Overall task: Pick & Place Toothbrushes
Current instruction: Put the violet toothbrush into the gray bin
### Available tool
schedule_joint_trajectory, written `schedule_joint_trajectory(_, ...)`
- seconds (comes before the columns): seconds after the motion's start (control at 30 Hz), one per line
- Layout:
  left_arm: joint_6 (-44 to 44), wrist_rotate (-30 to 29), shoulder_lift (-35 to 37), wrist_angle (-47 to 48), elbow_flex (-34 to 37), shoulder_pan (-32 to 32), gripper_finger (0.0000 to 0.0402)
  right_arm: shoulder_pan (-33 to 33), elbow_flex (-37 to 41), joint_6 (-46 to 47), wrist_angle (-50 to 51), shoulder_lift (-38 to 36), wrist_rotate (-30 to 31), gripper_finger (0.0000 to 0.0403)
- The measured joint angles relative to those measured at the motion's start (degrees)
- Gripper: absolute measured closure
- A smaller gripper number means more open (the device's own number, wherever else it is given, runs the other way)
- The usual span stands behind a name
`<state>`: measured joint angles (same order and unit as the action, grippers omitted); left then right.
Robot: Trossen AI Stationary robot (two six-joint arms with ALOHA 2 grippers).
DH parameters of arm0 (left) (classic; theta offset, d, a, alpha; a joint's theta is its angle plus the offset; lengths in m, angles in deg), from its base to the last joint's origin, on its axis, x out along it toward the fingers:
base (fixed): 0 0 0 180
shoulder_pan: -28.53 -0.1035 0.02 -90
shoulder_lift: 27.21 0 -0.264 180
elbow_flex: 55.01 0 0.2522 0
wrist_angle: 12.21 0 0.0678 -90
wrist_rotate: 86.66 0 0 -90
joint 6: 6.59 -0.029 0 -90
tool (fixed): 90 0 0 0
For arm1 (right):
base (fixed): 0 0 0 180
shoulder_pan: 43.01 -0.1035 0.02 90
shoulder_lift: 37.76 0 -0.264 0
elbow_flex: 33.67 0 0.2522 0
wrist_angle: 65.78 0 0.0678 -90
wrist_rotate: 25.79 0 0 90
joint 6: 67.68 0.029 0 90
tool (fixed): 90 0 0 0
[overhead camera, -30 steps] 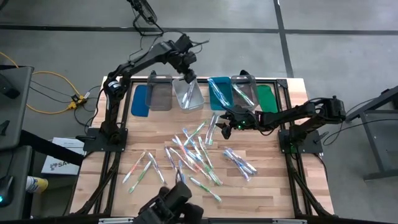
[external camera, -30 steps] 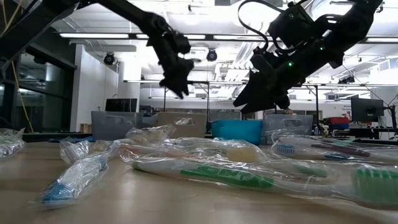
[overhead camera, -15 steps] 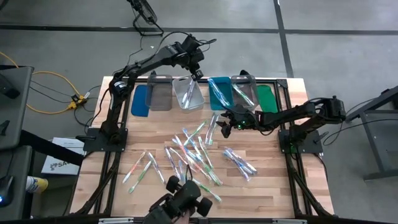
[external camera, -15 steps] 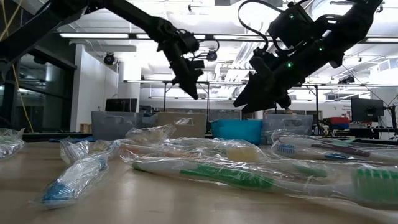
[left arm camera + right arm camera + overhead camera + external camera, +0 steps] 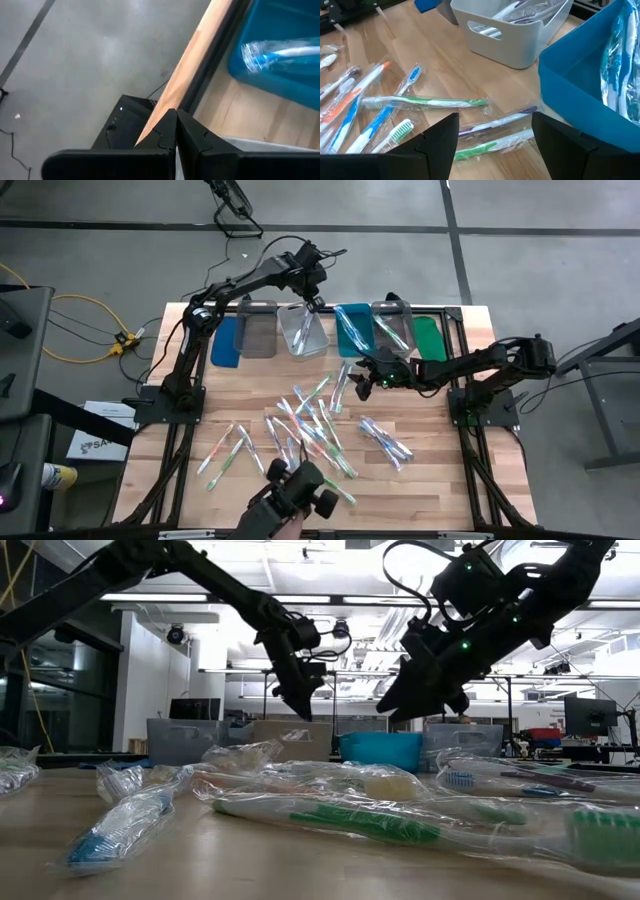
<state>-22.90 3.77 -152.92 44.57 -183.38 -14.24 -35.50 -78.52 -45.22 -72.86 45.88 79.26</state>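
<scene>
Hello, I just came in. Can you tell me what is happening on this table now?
A two-armed robot is sorting wrapped toothbrushes from a wooden table into bins along the far edge. The left pincer is shut and empty above the bins, near the clear bin. The right pincer hangs open over toothbrushes lying just in front of the teal bin.

Two dark, jointed arms on black frame stands

Both the left arm (image 5: pixel 240 280) and the right arm (image 5: pixel 480 362) are black or near-black, built of slim links joined by rounded housings, with thin black cables looping beside them. The right arm's wrist carries small green lights in the low view, and one shows from overhead too. The left gripper (image 5: pixel 175 131) has flat, matt black fingers with stepped, notched inner edges; the right gripper (image 5: pixel 495 137) has broad, angular black fingers, perhaps plastic.
</scene>
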Motion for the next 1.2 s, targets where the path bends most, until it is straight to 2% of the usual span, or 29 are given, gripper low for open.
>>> schedule_joint_trajectory(0.5,-3.4,0.3,0.4,8.8,0.0,0.0,0.0401,0.0,0.0,0.2,1.0,0.0,0.0,0.0158)
schedule_joint_trajectory(0.9,-5.2,1.6,0.5,9.8,0.0,0.0,0.0401,0.0,0.0,0.5,1.0,0.0,-0.2,0.0158)
schedule_joint_trajectory(1.2,-12.0,1.5,7.5,11.3,-1.0,1.3,0.0401,0.0,0.0,3.2,4.7,0.0,-1.8,0.0158)
